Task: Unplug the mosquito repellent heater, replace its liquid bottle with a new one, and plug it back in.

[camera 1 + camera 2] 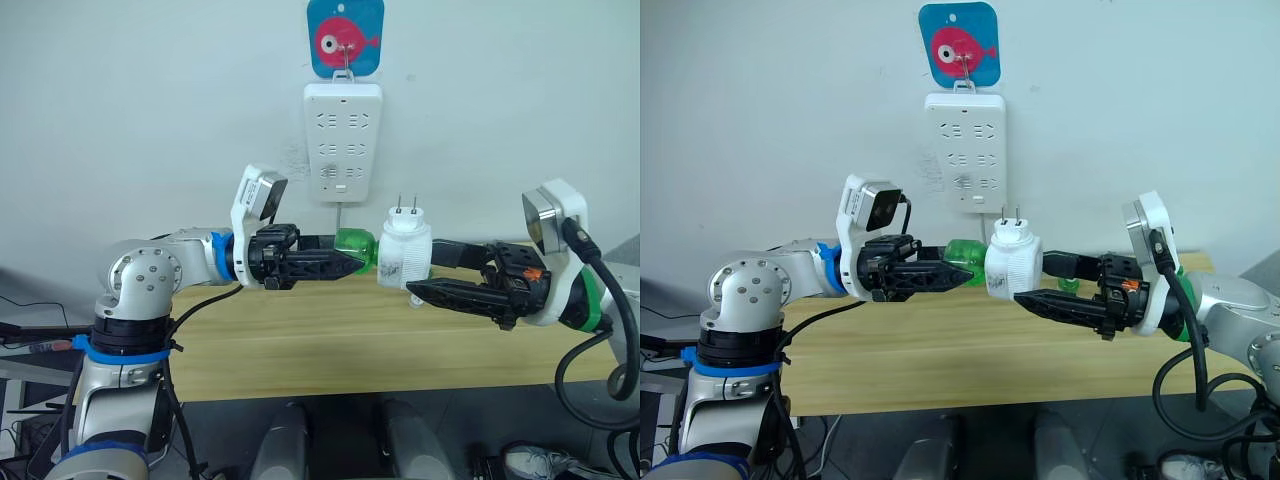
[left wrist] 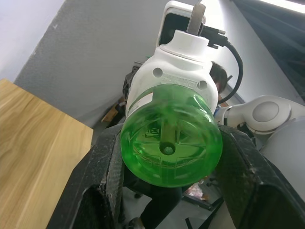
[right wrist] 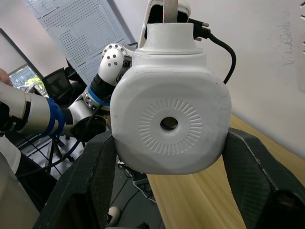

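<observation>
Green liquid bottle (image 1: 356,248) clamped in left tool (image 1: 345,262), joined to mosquito repellent heater (image 1: 404,255) clamped in right tool (image 1: 420,290), below power strip (image 1: 343,141). Right wrist view: vented round face.

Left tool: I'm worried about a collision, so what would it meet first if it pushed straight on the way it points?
The left tool already grips the green bottle. Straight ahead sits the mosquito repellent heater, held by the right tool, so likely the heater first.
</observation>
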